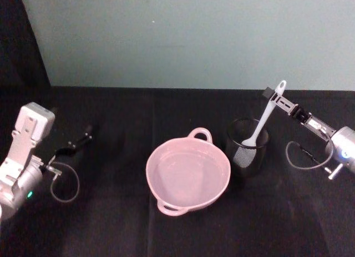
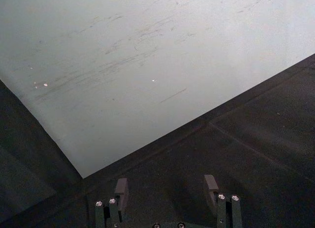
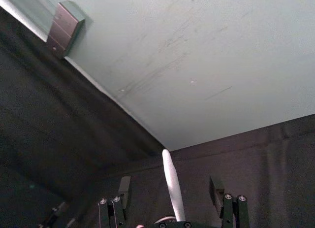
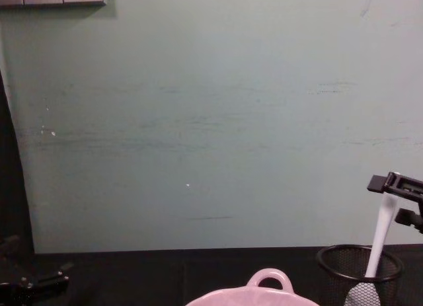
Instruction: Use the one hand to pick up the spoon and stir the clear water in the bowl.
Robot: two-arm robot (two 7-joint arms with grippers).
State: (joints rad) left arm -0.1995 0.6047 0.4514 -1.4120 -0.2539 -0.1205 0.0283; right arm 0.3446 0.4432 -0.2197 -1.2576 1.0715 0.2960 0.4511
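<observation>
Right claw gapes wide astride the spoon handle, gripping nothing; light, stiff, slick plastic, best pinched there. Left claw idles, likewise agape.

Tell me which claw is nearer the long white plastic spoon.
Right. The right claw straddles the spoon at its handle, above the black wire-mesh cup; the left claw sits far off, beyond the pale pink bowl.
</observation>
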